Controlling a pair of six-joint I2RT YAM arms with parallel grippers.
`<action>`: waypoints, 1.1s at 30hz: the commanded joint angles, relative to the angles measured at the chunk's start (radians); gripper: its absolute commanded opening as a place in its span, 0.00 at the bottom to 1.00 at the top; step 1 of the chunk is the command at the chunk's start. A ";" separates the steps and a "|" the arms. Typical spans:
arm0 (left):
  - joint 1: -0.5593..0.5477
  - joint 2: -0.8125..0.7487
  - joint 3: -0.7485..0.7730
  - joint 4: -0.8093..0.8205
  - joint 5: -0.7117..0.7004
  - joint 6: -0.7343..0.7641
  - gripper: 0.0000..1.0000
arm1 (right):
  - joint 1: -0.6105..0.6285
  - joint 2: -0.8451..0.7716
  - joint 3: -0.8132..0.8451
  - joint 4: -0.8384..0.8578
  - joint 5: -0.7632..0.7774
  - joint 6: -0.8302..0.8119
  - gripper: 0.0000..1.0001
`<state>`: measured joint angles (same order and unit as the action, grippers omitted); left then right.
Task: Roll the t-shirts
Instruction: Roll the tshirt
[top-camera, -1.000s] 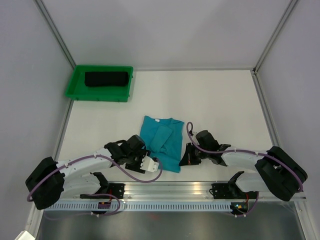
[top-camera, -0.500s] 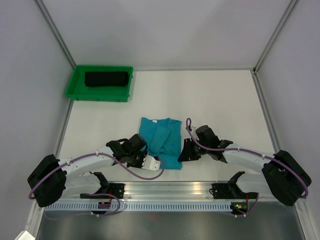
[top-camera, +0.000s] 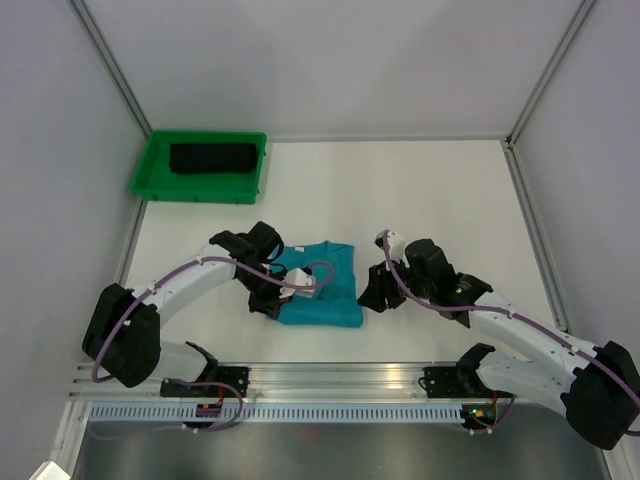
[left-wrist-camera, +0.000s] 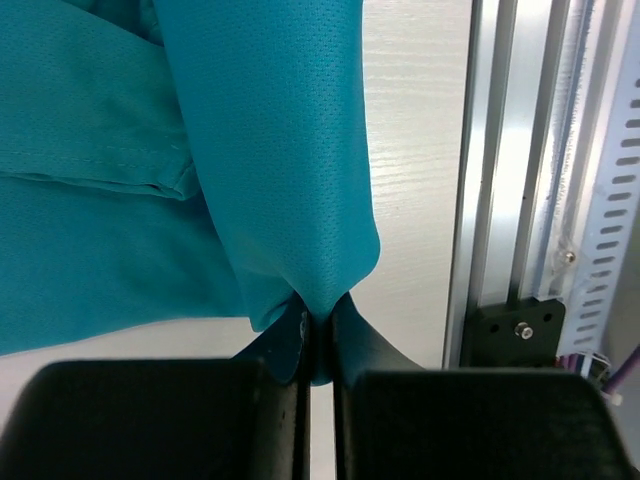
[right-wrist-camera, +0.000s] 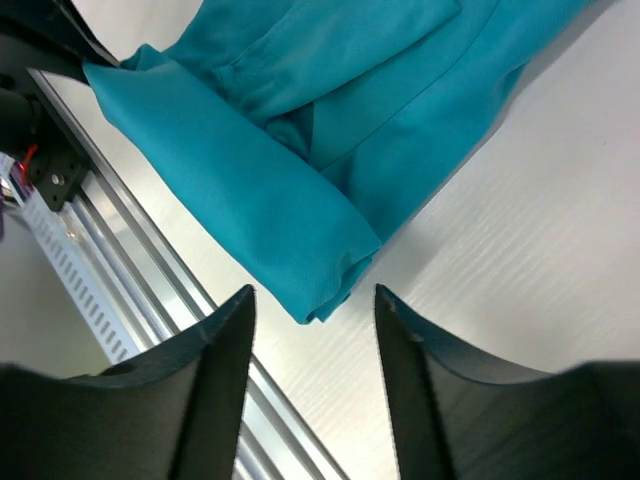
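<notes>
**Pinching the teal hem, right tool standing off**

Left tool: clenched on a bunched edge of the teal t-shirt. The cloth rises from the pinch in a smooth doubled fold, and the rest of the shirt spreads beyond and to the right of the fingertips. Judgement: this edge is held so that it can be carried over the body of the shirt as the first turn of the roll. A tight pinch keeps the slippery knit from sliding out.

Right tool: released, with its fingers spread wide and nothing between them. The shirt's folded corner lies just ahead of the fingertips, apart from both. Judgement: it stays close so that it can take the matching edge and the turn goes over evenly. A one-sided pull would skew the roll.

The black t-shirt lies as a compact bundle inside the green tray, well beyond the left tool and to its left. It looks already rolled.

Surface: the counter is pale with a faint wood grain, flat and matte, and cloth should drag lightly on it. An aluminium rail runs close beside the left tool along the counter's near edge, so a loose hem could catch there.

Room: plain pale walls box in the counter, with metal posts at the corners and even light.
</notes>
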<state>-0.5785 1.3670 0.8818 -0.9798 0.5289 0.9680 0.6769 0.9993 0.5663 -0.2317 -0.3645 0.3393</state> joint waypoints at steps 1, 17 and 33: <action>0.040 0.030 0.058 -0.097 0.120 0.086 0.02 | 0.015 -0.045 -0.002 0.011 -0.037 -0.179 0.59; 0.144 0.103 0.051 -0.155 0.217 0.141 0.02 | 0.156 0.189 0.060 0.089 0.002 -0.410 0.75; 0.174 0.142 0.037 -0.198 0.181 0.225 0.03 | 0.145 0.536 0.262 -0.116 -0.134 -0.361 0.11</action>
<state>-0.4198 1.4864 0.9203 -1.1362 0.6857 1.1091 0.8364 1.5272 0.7864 -0.2863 -0.4141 -0.0307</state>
